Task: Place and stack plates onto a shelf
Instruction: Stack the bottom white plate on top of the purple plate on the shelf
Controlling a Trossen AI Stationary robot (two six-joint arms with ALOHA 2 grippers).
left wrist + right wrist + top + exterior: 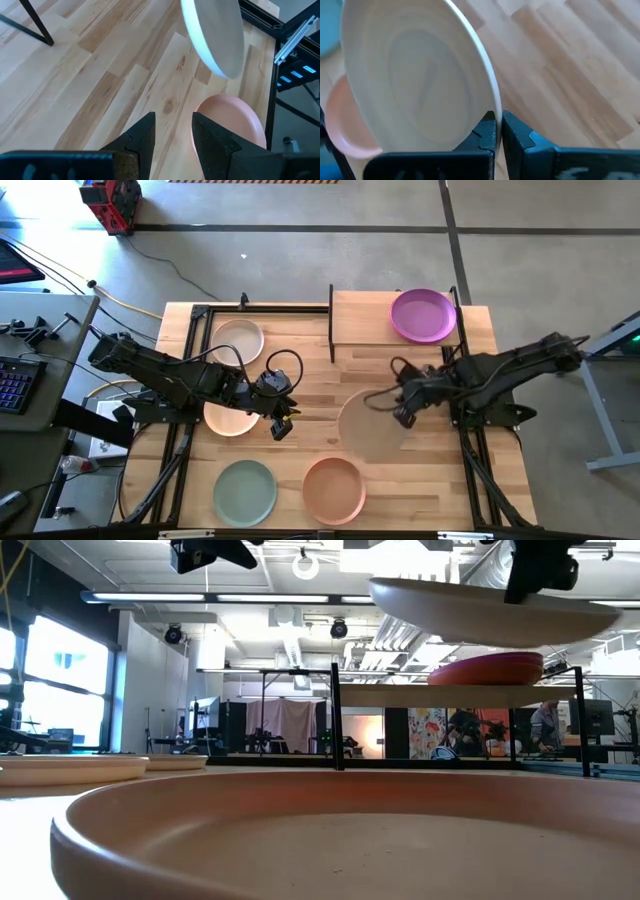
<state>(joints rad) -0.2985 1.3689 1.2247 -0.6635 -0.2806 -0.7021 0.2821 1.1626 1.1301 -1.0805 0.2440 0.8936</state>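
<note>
My right gripper (403, 414) is shut on an off-white plate (368, 427) that hangs over the table's middle right. In the low view this plate (480, 612) sits higher than the shelf (420, 696). A purple plate (423, 315) rests on the right half of the shelf (360, 316). My left gripper (282, 426) waits open above the table, left of centre, with nothing between its fingers (145, 132). Flat on the table lie a cream plate (238, 340), a peach plate (228, 420), a sage green plate (243, 491) and a salmon plate (333, 488). My right gripper pinches the off-white plate's raised rim (493, 102) between its two fingers, at the side of the plate toward the table's right edge. One finger is on the dished inner side, the other on the outer side. The fingers slant down from the right. The plate is lifted clear, roughly level.
Thin black uprights (337, 715) stand at the shelf's ends, and a black frame (192, 330) runs along the table's far left. The salmon plate (320, 840) lies close to the near edge. Bare wood shows between the shelf and the near plates.
</note>
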